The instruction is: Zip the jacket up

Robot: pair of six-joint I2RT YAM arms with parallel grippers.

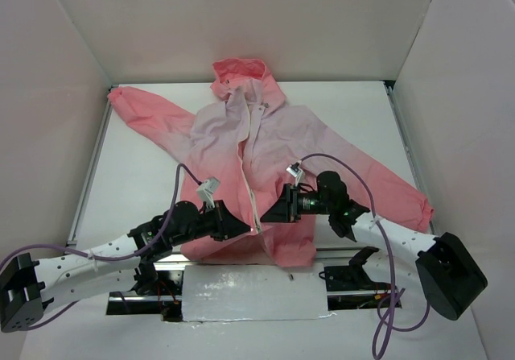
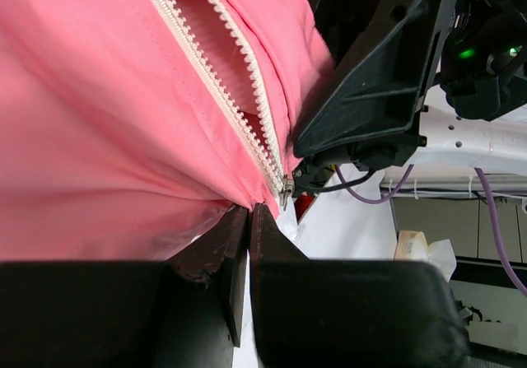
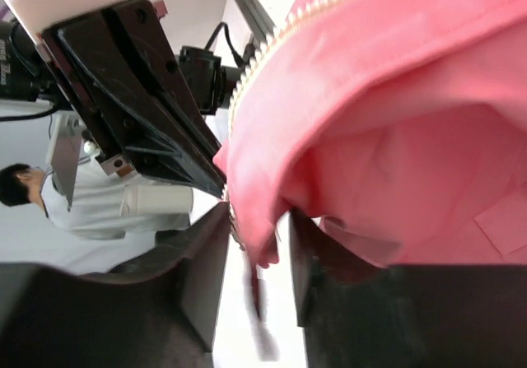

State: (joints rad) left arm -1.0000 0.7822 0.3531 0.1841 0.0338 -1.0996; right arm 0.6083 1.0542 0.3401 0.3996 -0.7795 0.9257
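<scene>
Thin pink-to-white hooded jacket (image 1: 278,138) | white zipper (image 1: 250,163) runs from hem (image 1: 290,255) away to hood (image 1: 240,72) | left gripper (image 1: 248,230) closed tight on hem — nearest small metal slider (image 2: 285,193) | right gripper (image 1: 267,217): fingers a little apart around cloth, maybe gripping

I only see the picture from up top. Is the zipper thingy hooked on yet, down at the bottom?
Observer: The left wrist view shows the slider at the very bottom of the zipper teeth. The two rows meet there and spread apart above it.
Operator: Is the left gripper holding anything?
Observer: Yes. The left gripper has its jaws shut on the hem of the jacket, right beside the slider.
Operator: And the other one?
Observer: The right wrist view shows the right gripper with a pink fold of the front edge between its jaws. I can't tell whether they pinch it.
</scene>
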